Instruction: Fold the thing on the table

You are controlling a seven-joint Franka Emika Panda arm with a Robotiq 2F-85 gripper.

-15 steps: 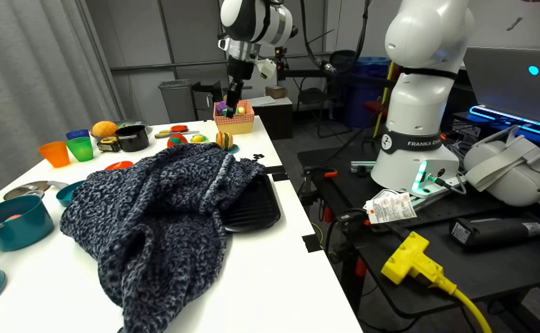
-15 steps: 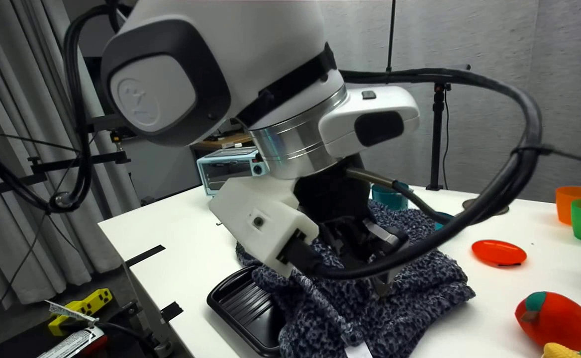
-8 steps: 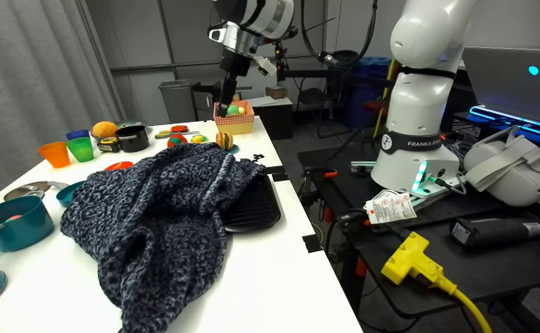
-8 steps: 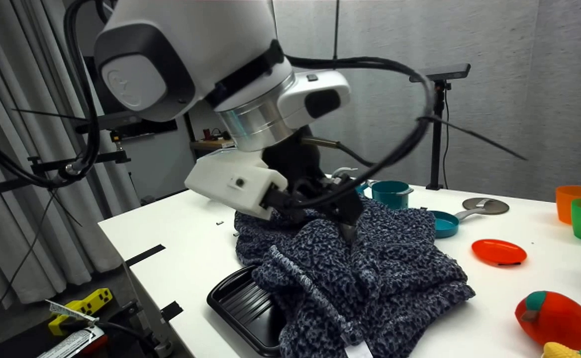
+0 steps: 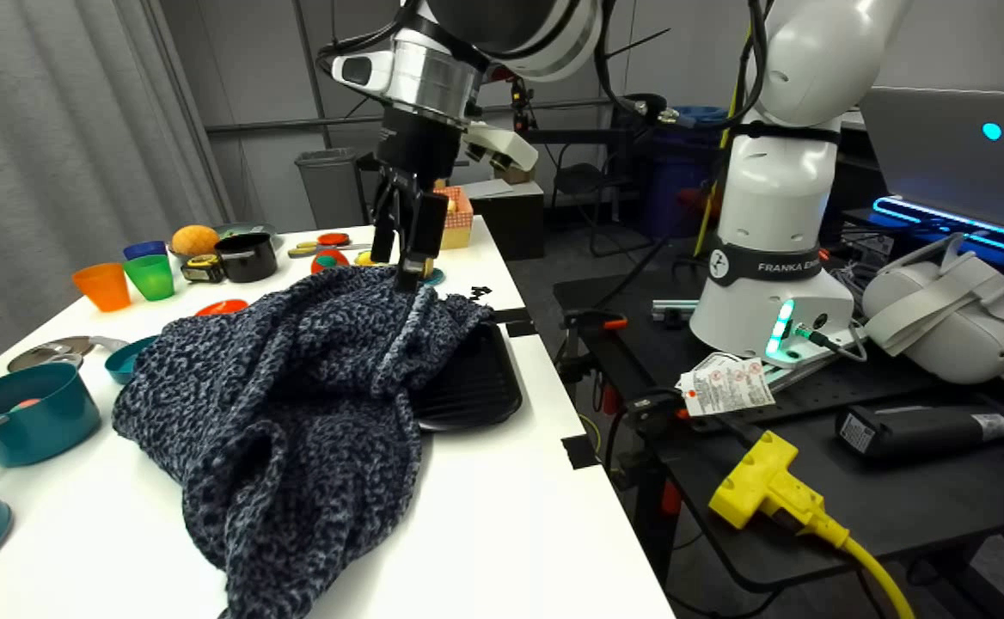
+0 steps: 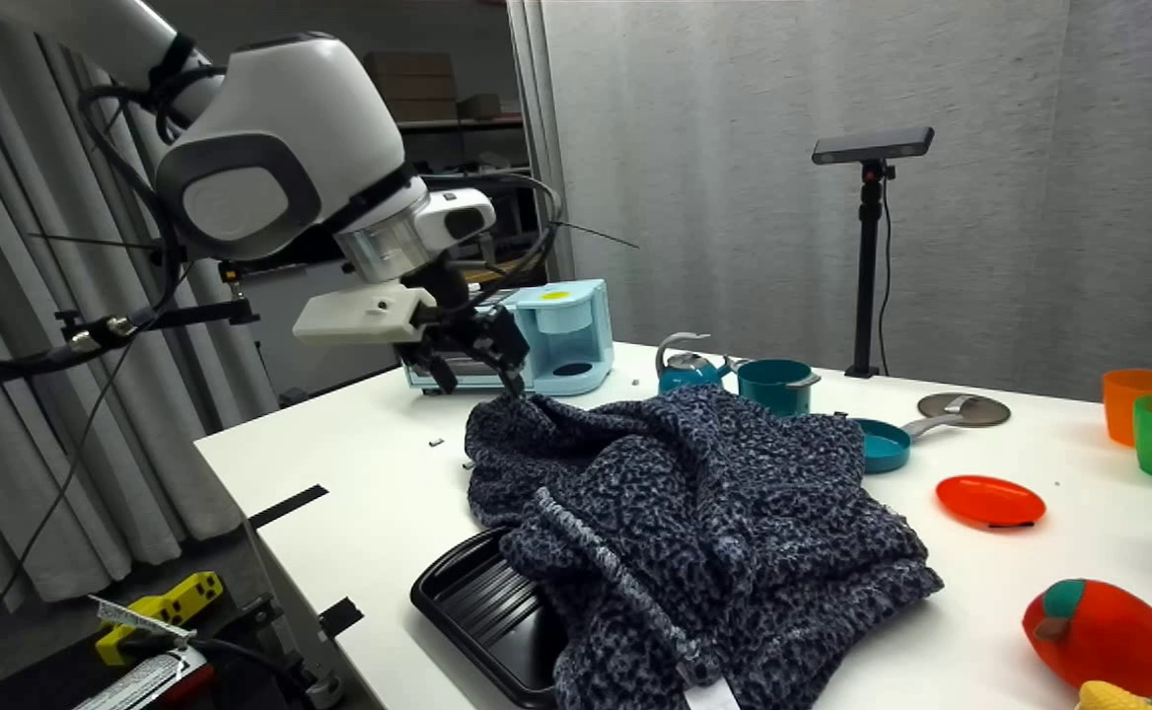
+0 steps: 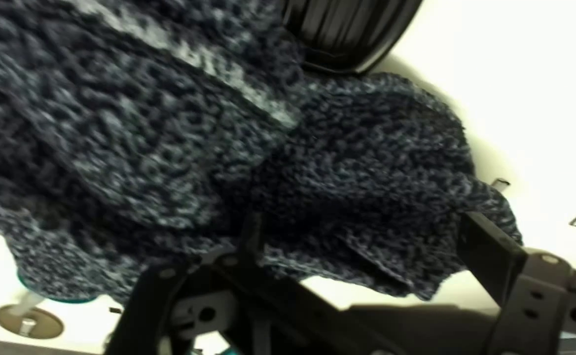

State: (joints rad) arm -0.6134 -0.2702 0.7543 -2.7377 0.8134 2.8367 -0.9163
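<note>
1. In an exterior view we have our base (image 5: 747, 309) upright, its narrow indicator strip (image 5: 780, 329) glowing pale green.
2. From there we hold our arm (image 6: 329, 128) bent over, with the wrist (image 6: 384, 247) tilted downward in both exterior views.
3. A white block (image 6: 364, 314) juts from our wrist beside the tool (image 7: 362, 220).
4. We point the tool down at a slant.
5. In the wrist view we see our fingers (image 7: 490, 256) spread well apart, a broad gap between the two.
</note>
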